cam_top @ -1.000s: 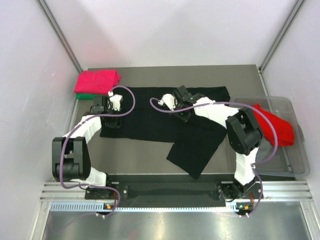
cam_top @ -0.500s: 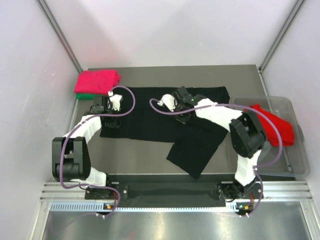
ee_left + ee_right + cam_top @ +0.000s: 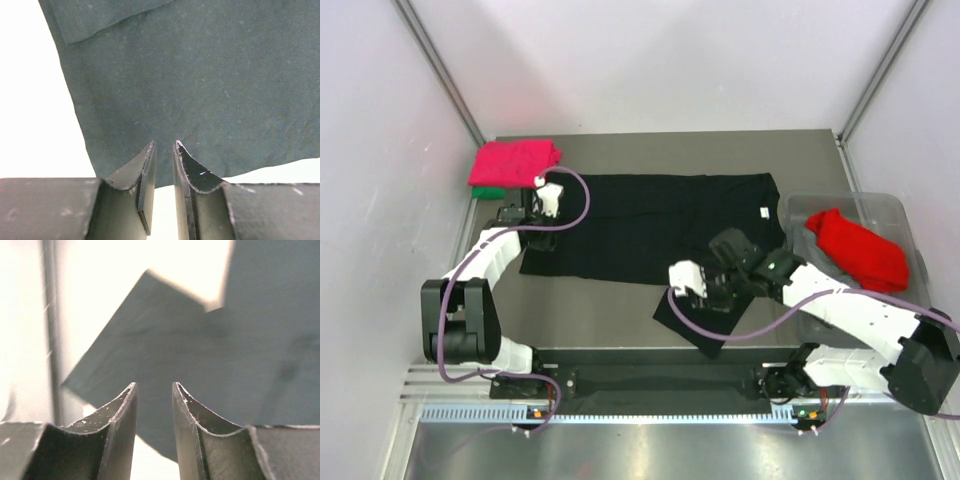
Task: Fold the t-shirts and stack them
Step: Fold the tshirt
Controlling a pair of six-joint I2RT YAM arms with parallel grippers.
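Two dark fingers (image 3: 116, 430) stand a little apart at the bottom, with nothing between them. Under them lies the black t-shirt (image 3: 215, 365). One pointy corner of it sticks out up and left over the bright worktop (image 3: 100, 295).

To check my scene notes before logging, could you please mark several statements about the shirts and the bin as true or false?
1. The black cloth t-shirt lies spread on the grey table. True.
2. The red cloth t-shirt lies inside the clear plastic bin. True.
3. The folded pink-red t-shirt lies underneath the green t-shirt. False: it lies on top of the green one.
4. The bin stands at the table's left side. False: it stands at the right side.
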